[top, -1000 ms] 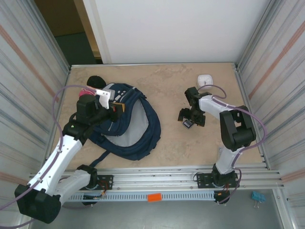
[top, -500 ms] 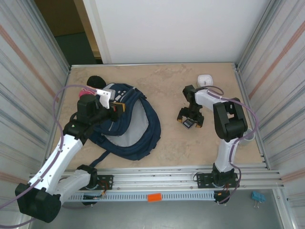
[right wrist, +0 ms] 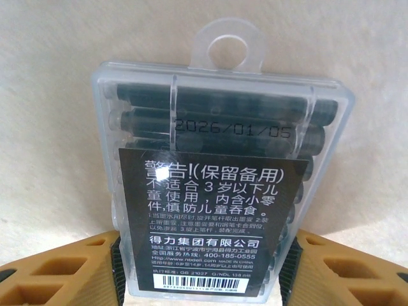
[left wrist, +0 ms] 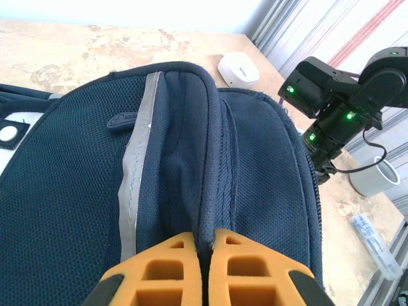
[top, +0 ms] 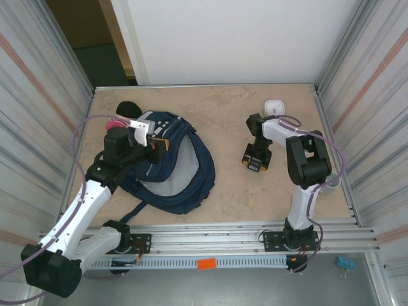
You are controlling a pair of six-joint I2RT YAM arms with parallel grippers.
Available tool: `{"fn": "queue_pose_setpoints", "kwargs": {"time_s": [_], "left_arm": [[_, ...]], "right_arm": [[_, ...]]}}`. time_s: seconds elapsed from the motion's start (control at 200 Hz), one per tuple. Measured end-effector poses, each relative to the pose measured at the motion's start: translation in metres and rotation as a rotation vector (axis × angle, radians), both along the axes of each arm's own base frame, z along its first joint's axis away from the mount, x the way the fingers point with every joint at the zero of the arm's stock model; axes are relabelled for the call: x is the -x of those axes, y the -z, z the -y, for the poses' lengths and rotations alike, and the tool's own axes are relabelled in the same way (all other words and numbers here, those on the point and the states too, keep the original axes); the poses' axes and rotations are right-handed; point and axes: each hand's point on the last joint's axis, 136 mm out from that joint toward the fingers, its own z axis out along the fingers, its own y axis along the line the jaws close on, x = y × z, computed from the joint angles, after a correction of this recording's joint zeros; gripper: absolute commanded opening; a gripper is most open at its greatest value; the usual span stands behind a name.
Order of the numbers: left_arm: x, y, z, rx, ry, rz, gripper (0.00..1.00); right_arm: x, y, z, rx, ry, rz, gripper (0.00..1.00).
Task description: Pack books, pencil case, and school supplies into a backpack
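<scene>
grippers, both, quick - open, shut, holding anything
left gripper: closed, pinching a fold of the backpack.
right gripper: partly open, closing around the clear plastic box, not holding it yet.

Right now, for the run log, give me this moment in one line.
left gripper: shut on backpack fold | right gripper: straddles clear case on table, grip unclear
</scene>
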Motion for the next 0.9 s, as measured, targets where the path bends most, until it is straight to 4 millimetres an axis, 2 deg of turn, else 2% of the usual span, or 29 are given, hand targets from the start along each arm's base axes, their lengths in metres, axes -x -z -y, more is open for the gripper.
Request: {"fn": "queue_pose_setpoints", "kwargs": {"time_s": [0.125, 0.215, 0.326, 0.486, 0.591, 0.792, 0.902], "left_arm": [[0.001, 0.002, 0.004, 0.018, 0.005, -0.011, 0.00], [0.002, 0.001, 0.006, 0.033, 0.009, -0.017, 0.00], [0.002, 0.000, 0.008, 0.051, 0.006, -0.021, 0.00], [0.003, 0.001, 0.012, 0.065, 0.012, -0.024, 0.00], [0.004, 0.000, 0.014, 0.068, 0.014, -0.023, 0.00], [0.004, 0.000, 0.014, 0.060, 0.003, -0.019, 0.00], [0.004, -0.003, 0.012, 0.060, -0.006, -0.007, 0.00]], "right_arm": [[0.011, -0.005, -0.002, -0.004, -0.010, 0.019, 0.55], [0.011, -0.016, -0.015, -0.022, -0.035, 0.067, 0.55], [0.010, -0.038, -0.045, -0.059, -0.097, 0.150, 0.55], [0.009, -0.077, -0.103, -0.152, -0.192, 0.278, 0.55], [0.015, -0.101, -0.139, -0.231, -0.243, 0.357, 0.55], [0.025, -0.143, -0.179, -0.414, -0.237, 0.471, 0.55], [0.031, -0.151, -0.200, -0.505, -0.230, 0.494, 0.56]]}}
